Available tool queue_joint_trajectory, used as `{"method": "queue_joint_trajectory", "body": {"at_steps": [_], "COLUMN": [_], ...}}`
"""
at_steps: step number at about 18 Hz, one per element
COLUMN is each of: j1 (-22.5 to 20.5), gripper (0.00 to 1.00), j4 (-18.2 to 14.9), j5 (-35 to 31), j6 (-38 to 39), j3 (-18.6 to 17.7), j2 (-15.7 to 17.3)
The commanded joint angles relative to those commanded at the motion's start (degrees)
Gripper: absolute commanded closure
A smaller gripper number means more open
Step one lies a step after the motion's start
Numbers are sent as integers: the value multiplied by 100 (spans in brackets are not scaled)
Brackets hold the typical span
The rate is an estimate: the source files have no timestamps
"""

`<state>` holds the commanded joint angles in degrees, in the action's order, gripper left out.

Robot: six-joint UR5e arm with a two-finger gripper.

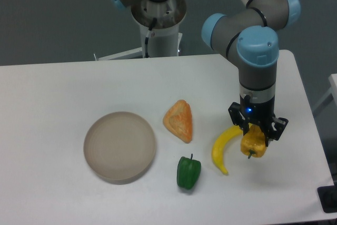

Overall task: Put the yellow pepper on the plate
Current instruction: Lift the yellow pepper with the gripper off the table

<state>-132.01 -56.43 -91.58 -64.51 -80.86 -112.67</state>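
Gripping of the yellow pepper (253, 144) appears to be accomplished: the pincer (255, 136) is seen closed around the upper part of the pepper, with a finger on either side of it. The pepper's stem is pointed downward. The pepper is lifted well clear of the desk (63, 88).

The plate (120, 147) is taken as the reference landmark. It is observed to be bare, with nothing lying on it. The pepper is held well to the right of the plate, near the far right portion of the desk. Between the plate and the pepper, three other items are located: an orange wedge (179, 121) just right of the plate, a green pepper (188, 172) to the plate's lower right, and a banana (223, 149) just beside the held pepper on its plate-facing side.

The grasp stage is therefore judged complete. Transport toward the plate, passage over the intervening items, lowering onto the plate and release are judged to be outstanding.
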Motion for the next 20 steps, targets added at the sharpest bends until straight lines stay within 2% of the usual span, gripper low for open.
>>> {"method": "queue_joint_trajectory", "body": {"at_steps": [12, 15, 18, 20], "j1": [97, 202, 290, 588], "gripper": [63, 63, 63, 63], "j4": [-9, -9, -79, -88], "j5": [18, 70, 62, 70], "j6": [79, 543, 1044, 1781], "j3": [9, 26, -131, -272], "j2": [-35, 9, 87, 333]}}
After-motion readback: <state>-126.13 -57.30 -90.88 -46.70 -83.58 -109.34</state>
